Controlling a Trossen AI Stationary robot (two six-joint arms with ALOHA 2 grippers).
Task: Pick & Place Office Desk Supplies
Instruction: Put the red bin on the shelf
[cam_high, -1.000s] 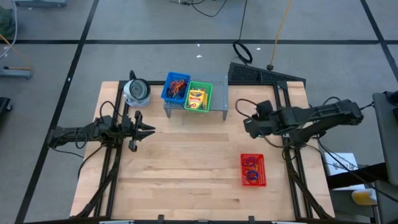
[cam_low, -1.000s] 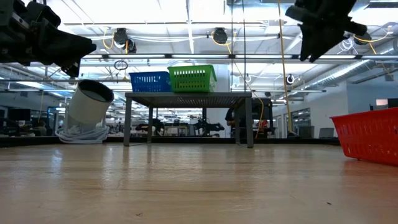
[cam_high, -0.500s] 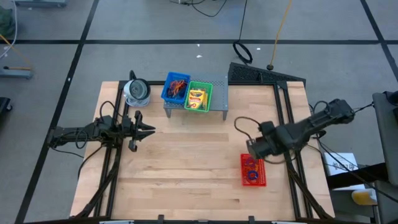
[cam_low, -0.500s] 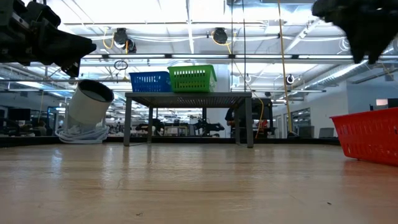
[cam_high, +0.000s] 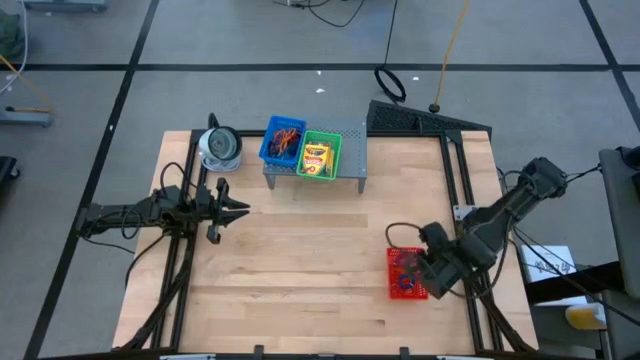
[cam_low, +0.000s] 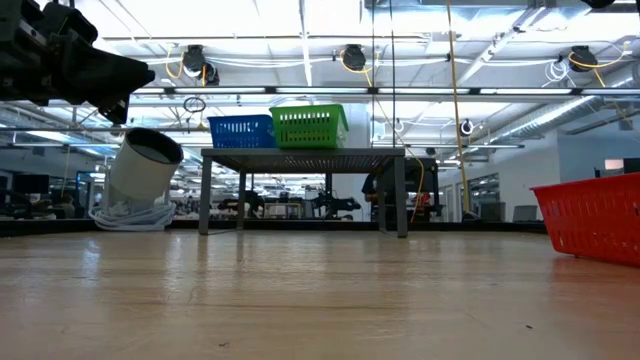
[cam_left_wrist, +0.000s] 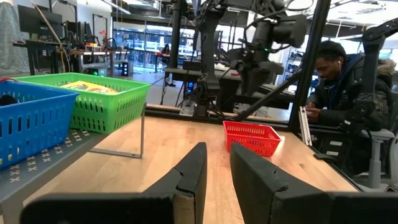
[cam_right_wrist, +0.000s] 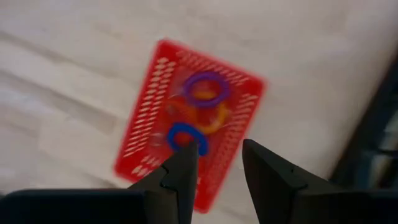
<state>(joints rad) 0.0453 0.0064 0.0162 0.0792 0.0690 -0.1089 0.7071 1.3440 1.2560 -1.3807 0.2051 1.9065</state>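
Observation:
A red basket (cam_high: 408, 290) sits on the table near its right edge, with purple (cam_right_wrist: 205, 86), orange (cam_right_wrist: 214, 117) and blue (cam_right_wrist: 181, 135) rubber-band loops in it. My right gripper (cam_high: 425, 272) hangs above it, pointing down, open and empty (cam_right_wrist: 217, 149). On a grey perforated shelf (cam_high: 352, 150) at the far side stand a blue basket (cam_high: 282, 142) holding rubber bands and a green basket (cam_high: 320, 155) holding a yellow crayon box (cam_high: 317, 158). My left gripper (cam_high: 240, 210) waits level at the table's left, slightly open and empty (cam_left_wrist: 217, 149).
A round white-grey object (cam_high: 219, 147) lies on its cable at the far left corner. Bare wood spreads across the table's middle and near side. Black frame rails (cam_high: 460, 180) run along both sides. A person (cam_left_wrist: 339, 74) sits beyond the table's right side.
My right gripper has swung from beside the table's right rail toward the near edge and now stands over the red basket. It has tipped further down and has left the low view at the top right. Its finger gap looks unchanged.

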